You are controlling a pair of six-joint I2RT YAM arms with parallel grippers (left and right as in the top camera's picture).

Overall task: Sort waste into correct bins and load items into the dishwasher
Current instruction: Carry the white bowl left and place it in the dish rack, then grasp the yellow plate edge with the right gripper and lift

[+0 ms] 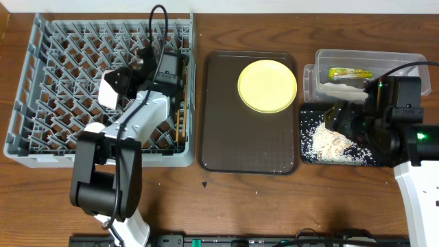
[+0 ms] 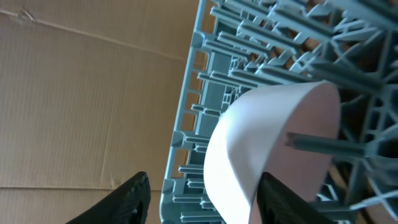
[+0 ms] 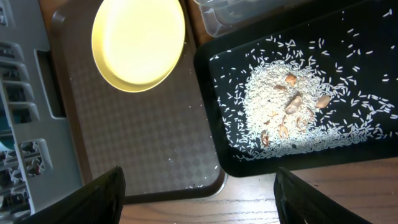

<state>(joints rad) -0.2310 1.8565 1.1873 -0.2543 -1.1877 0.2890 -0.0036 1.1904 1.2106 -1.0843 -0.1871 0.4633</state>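
1. My left end effector [image 2: 204,190] was up over the large square grey plastic dish rack [image 1: 41,96]. Its two dark fingers were spread apart, so it was released and gripping nothing.
2. The pale pink bowl [image 2: 273,137] stood on edge among the rack's upright pegs, just ahead of that end effector. One peg crossed its face.
3. The bowl's rim ran down close beside one finger [image 2: 283,202], and I could not tell whether they touched. The other finger [image 2: 130,202] was plainly apart from the bowl.
4. What looked like the thin wooden chopsticks [image 1: 180,127] lay in the rack to the right of the left end effector. They were nearer the arm's base, along the rack wall.
5. My right end effector [image 3: 208,199] hovered with its fingers wide and nothing between them, so it was released too.
6. Under it and to one side lay the shallow black rectangular tray [image 3: 382,28]. The tray held a heap of loose white rice-like scraps [image 3: 273,106] with a few brown bits mixed in.
7. On the other side of that end effector was the larger dark brown serving tray [image 3: 143,143]. The round yellow plate [image 3: 138,40] sat on its far end.
8. Beyond the right end effector, past the black tray, stood the clear rectangular plastic tub [image 1: 357,53]. It held the green-and-yellow snack wrapper [image 1: 350,73] and the crumpled white paper napkin [image 1: 339,89].
9. Rack, both trays and the tub all rested on the wooden table [image 1: 274,206].
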